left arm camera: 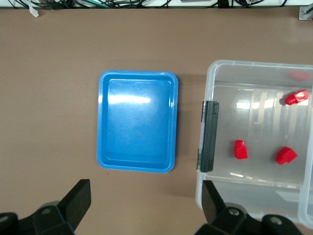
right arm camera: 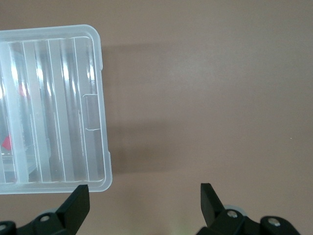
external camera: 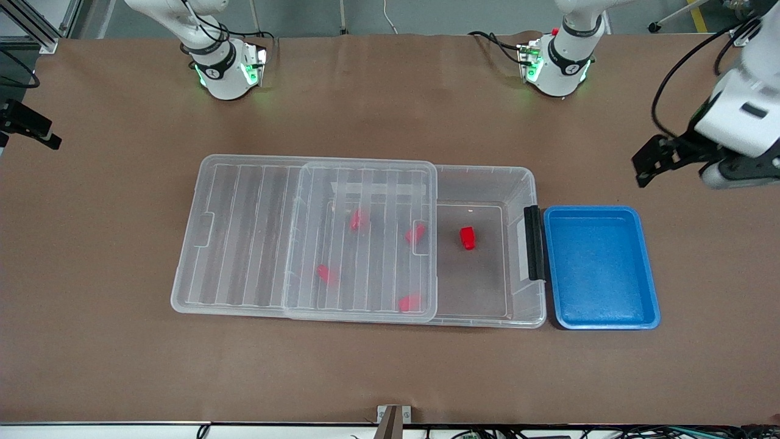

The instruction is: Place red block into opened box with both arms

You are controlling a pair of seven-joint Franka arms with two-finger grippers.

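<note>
The opened box [external camera: 487,172] is a clear bin in the middle of the table, with its ribbed lid [external camera: 256,238] slid toward the right arm's end. One red block [external camera: 467,238] lies uncovered in the box, and several more show blurred under the lid. The left wrist view shows the box [left arm camera: 211,81], its black clip [left arm camera: 208,134] and three red blocks [left arm camera: 240,150]. My left gripper [external camera: 647,163] [left arm camera: 145,193] hangs open and empty over bare table at the left arm's end. My right gripper [right arm camera: 144,198] is open and empty over bare table beside the lid's end [right arm camera: 54,107].
A blue tray [external camera: 600,266] [left arm camera: 138,121] with nothing in it sits against the box's clip end, toward the left arm's end. Both arm bases stand at the table's edge farthest from the front camera. Brown table surface surrounds the box.
</note>
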